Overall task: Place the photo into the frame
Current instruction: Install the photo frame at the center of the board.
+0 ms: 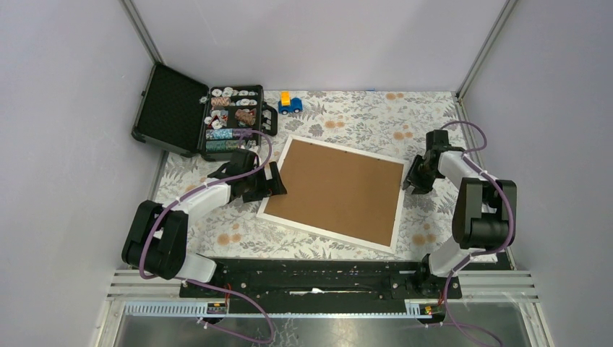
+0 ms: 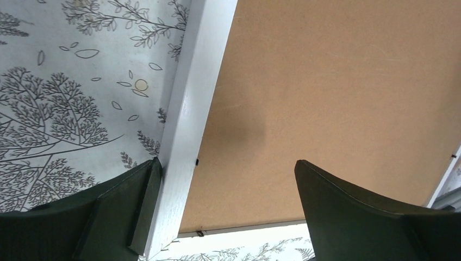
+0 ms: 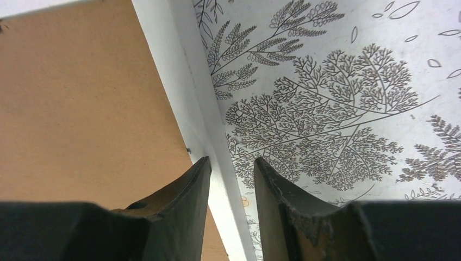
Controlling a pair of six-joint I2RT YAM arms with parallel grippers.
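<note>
1. The frame (image 1: 336, 191) lay face down in the middle of the bench (image 1: 361, 116), its brown back up.
2. The left gripper (image 1: 277, 181) stood wide across the frame's left rim.
3. The right gripper (image 1: 412, 181) was narrow around the right rim; I could not tell whether it pinched the rim.

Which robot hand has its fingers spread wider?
The left gripper, at the frame's left edge: its fingers stand far apart. The right gripper's fingers sit close together over the opposite edge.
</note>
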